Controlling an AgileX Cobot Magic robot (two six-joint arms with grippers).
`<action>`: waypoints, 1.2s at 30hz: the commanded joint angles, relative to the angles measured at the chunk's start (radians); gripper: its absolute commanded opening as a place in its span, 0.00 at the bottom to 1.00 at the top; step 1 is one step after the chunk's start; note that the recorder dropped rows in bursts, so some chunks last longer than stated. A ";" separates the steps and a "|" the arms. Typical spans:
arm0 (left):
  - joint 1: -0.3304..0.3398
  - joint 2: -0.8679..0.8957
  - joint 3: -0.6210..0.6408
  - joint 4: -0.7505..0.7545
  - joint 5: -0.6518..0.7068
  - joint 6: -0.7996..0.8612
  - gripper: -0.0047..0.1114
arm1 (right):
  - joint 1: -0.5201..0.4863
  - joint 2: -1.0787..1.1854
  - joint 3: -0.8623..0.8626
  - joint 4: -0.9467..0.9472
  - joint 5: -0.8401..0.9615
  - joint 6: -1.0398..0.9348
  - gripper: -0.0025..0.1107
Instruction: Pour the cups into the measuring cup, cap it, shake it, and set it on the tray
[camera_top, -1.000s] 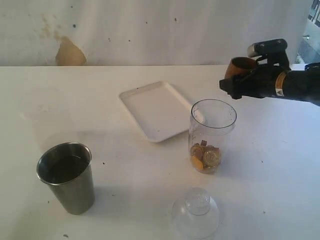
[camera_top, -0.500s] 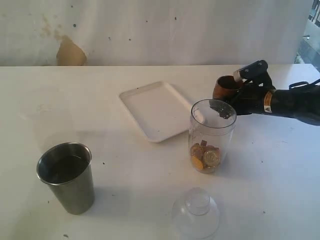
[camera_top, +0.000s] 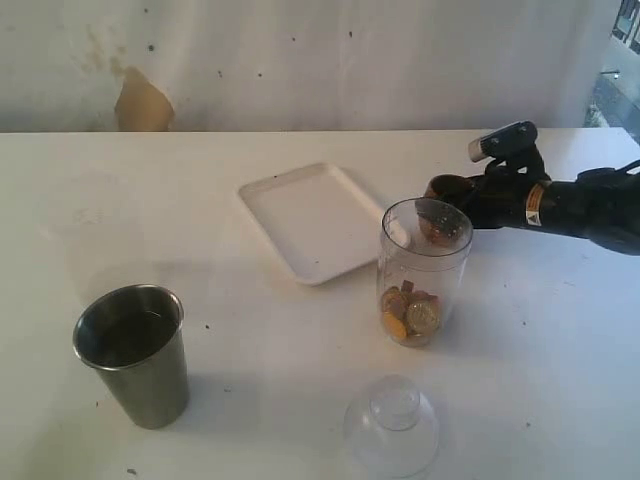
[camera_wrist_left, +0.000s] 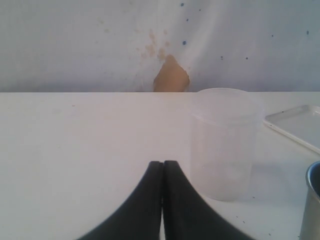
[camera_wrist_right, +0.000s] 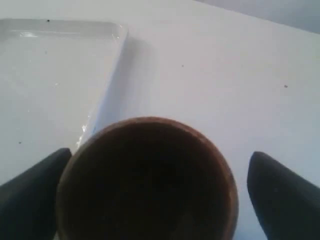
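Observation:
The brown wooden cup (camera_top: 450, 187) stands upright on the table just behind the measuring cup (camera_top: 425, 270), a clear cylinder with gold and brown pieces in its bottom. My right gripper (camera_top: 458, 198) is open around the wooden cup (camera_wrist_right: 145, 180); one finger (camera_wrist_right: 280, 195) stands clear of its rim. The steel tumbler (camera_top: 133, 350) stands at the front left. The cap (camera_top: 392, 425), a clear dome, lies in front of the measuring cup. The white tray (camera_top: 310, 220) lies empty behind them. My left gripper (camera_wrist_left: 163, 162) is shut and empty, out of the exterior view.
A faint translucent tub (camera_top: 95, 240) stands left of the tray, close ahead of the left gripper (camera_wrist_left: 225, 145). The steel tumbler's rim (camera_wrist_left: 314, 200) shows at the edge of the left wrist view. A stained wall (camera_top: 140, 100) closes off the back of the table.
The right gripper has come down from the air with the wooden cup, stood it upright behind the measuring cup, and its jaws have widened. The left gripper has not moved.

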 joint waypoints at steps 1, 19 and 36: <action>-0.002 -0.004 -0.005 -0.005 -0.015 -0.004 0.04 | -0.002 -0.072 -0.004 0.005 -0.001 0.025 0.78; -0.002 -0.004 -0.005 -0.005 -0.015 -0.004 0.04 | -0.002 -0.645 -0.004 -0.639 0.053 0.914 0.31; -0.002 -0.004 -0.005 -0.022 -0.464 -0.261 0.06 | 0.069 -2.181 1.182 1.130 1.002 -0.805 0.02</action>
